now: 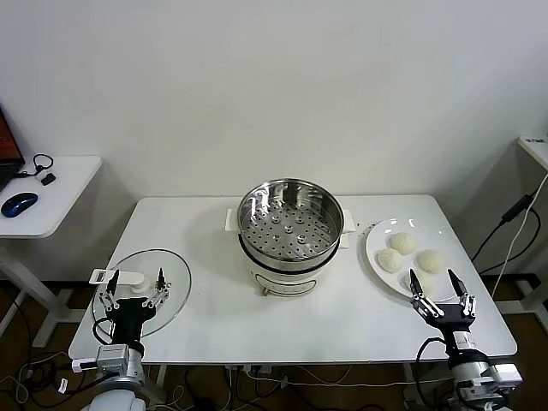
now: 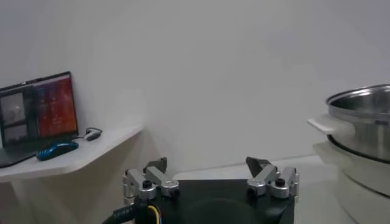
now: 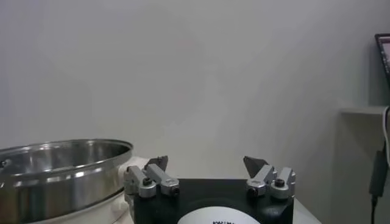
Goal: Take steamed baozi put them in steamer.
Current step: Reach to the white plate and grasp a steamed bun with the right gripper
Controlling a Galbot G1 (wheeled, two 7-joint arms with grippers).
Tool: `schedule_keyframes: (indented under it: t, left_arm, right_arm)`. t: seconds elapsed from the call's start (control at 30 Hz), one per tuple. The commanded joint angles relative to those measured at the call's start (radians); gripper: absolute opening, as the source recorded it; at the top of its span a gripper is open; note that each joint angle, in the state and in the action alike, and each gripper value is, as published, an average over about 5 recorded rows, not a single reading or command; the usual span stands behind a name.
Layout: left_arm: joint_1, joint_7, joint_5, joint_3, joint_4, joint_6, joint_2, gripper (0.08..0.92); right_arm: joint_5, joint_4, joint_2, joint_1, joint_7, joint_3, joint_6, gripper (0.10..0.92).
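Off-white steamed baozi (image 1: 402, 243) sit on the plate (image 1: 374, 242) just ahead of our right gripper (image 1: 441, 286), jaws spread and empty. We should descend squarely over the nearest bun, close gently, then carry it to the steamer (image 1: 289, 220). Left gripper (image 1: 131, 287) waits, open.

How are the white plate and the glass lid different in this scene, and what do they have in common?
The white plate is opaque and holds the steamed baozi; the glass lid is see-through and carries a white handle. The plate lies to the right of the steamer, the lid to its left. Both are round and rest on the white table.
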Motion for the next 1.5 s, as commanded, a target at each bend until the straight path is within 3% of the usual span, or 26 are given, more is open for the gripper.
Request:
schedule_keyframes:
  t: [0.03, 0.47, 0.87, 1.23, 1.5]
  left_arm:
    - [0.003, 0.001, -0.003, 0.003, -0.001, 0.0, -0.049, 0.823]
    - [0.002, 0.001, -0.007, 0.013, 0.0, -0.001, -0.049, 0.823]
    - [0.007, 0.023, -0.006, 0.022, 0.012, -0.022, -0.049, 0.823]
    - [0.009, 0.038, -0.001, 0.038, 0.017, -0.036, -0.049, 0.823]
    - [0.012, 0.043, 0.007, 0.05, 0.027, -0.052, -0.049, 0.823]
  right_arm:
    - [-0.011, 0.003, -0.019, 0.06, 0.079, 0.021, -0.153, 0.823]
    - [-0.078, -0.067, -0.259, 0.307, 0.059, -0.029, -0.434, 0.823]
    - [-0.114, -0.25, -0.484, 0.531, 0.003, -0.207, -0.525, 0.823]
    - [-0.11, -0.356, -0.748, 0.793, -0.217, -0.505, -0.653, 0.823]
    - [-0.147, -0.46, -0.854, 1.092, -0.359, -0.806, -0.667, 0.823]
